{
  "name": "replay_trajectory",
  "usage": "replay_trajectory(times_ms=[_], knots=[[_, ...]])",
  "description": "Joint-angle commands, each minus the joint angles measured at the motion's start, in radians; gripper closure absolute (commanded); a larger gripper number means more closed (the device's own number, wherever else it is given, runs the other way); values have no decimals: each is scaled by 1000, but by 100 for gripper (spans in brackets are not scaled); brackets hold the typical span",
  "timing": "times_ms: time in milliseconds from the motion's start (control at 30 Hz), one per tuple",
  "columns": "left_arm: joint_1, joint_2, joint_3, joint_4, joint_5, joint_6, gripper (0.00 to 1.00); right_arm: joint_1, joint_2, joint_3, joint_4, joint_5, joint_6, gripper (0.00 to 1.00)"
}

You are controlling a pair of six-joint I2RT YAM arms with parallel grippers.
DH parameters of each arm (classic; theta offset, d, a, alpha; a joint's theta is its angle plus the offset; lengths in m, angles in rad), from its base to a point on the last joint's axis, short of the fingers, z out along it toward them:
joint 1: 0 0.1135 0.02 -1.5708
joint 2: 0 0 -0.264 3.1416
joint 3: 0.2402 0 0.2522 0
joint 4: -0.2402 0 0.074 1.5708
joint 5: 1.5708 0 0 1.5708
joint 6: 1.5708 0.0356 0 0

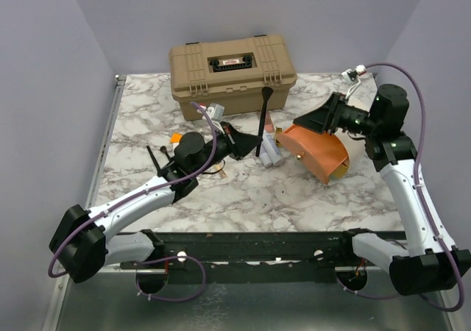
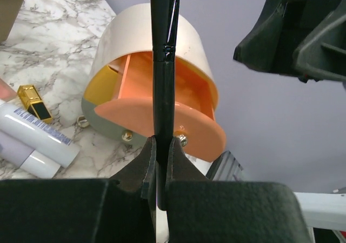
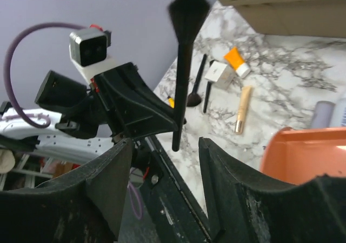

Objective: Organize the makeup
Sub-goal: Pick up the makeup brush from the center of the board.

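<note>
Black brush: light, stiff slim handle, glossy and slippery, soft bristles. Left gripper clamped low on handle. Right gripper jaws apart, empty.

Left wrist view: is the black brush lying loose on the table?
No, the left gripper clamps the black brush by its handle.

Soft, even overhead light, faint shadows on the tabletop, and the left claw blurred up close.
</note>
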State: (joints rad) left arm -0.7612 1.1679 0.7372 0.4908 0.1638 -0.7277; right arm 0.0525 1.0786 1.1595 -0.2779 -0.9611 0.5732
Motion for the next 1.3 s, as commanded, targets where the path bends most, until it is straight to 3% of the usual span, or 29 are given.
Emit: replay_trajectory(times_ms=[0,433,833,1100,1167,1267], knots=[[-8,7,33,96,-5,-53,100,102,8,-46,127,141,89,43],[-28,23,-6,196,8,-139,100,310,33,-101,318,309,158,50],[-33,19,-11,219,4,-141,100,362,113,-95,392,254,198,55],[-33,2,-20,219,-4,-143,100,366,117,-94,409,251,197,68],[-32,2,-21,219,-6,-143,100,366,123,-93,413,234,200,77],[-32,2,-20,219,-9,-141,100,366,126,-92,414,225,203,79]])
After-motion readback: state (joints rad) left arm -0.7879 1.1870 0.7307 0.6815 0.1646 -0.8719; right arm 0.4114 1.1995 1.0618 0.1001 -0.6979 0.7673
